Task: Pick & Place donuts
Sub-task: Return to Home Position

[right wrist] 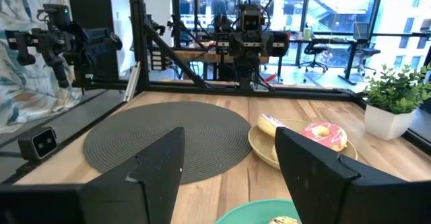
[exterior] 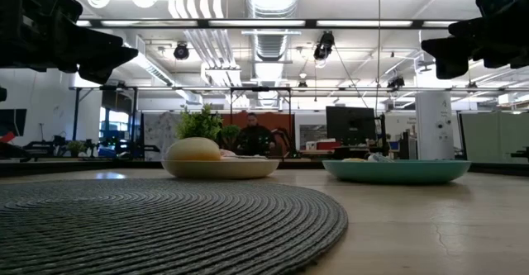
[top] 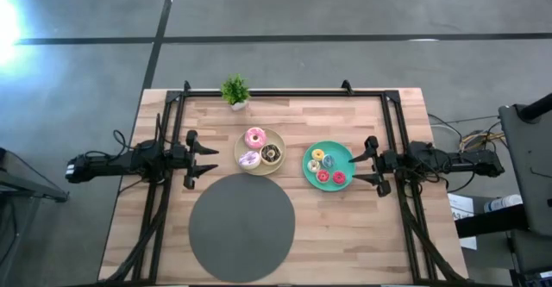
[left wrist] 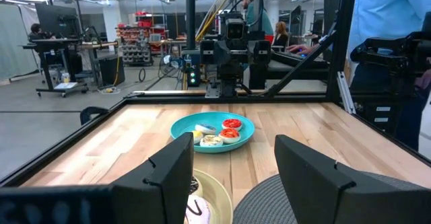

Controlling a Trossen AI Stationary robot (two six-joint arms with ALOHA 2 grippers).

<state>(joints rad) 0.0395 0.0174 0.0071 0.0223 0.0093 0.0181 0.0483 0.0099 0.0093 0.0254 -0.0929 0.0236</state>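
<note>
Light wood table [top: 362, 235] seen from straight above, so going left to right. The left gripper [top: 210, 159] sits at the middle left of the frame, pointing in toward the centre. Its fingers are spread apart and hold nothing, and the left wrist view shows the gap plainly.

Just right of it, a bit above centre, is the beige plate [top: 239, 149] with the three larger donuts crowded together on it. The pink donut [top: 254, 137] is on the plate's upper side, the lilac donut [top: 249, 159] at lower left and the brown donut [top: 271, 154] at lower right. Under the plate, filling the lower centre of the frame, is the big grey mat [top: 241, 222], with its top edge right up by the plate. A potted plant [top: 235, 90] stands at the table's far edge, upper centre.

Right of centre comes the teal plate [top: 342, 149], holding the small donuts [top: 323, 177] — two red-frosted ones on its lower side, a yellow one at upper left, and a couple more in between.

The right gripper [top: 354, 169] is at the middle right, just beside the teal plate's right rim. Its claw is spread wide too, with nothing in it. From table height, both grippers hang in the upper corners, well above the plates.
</note>
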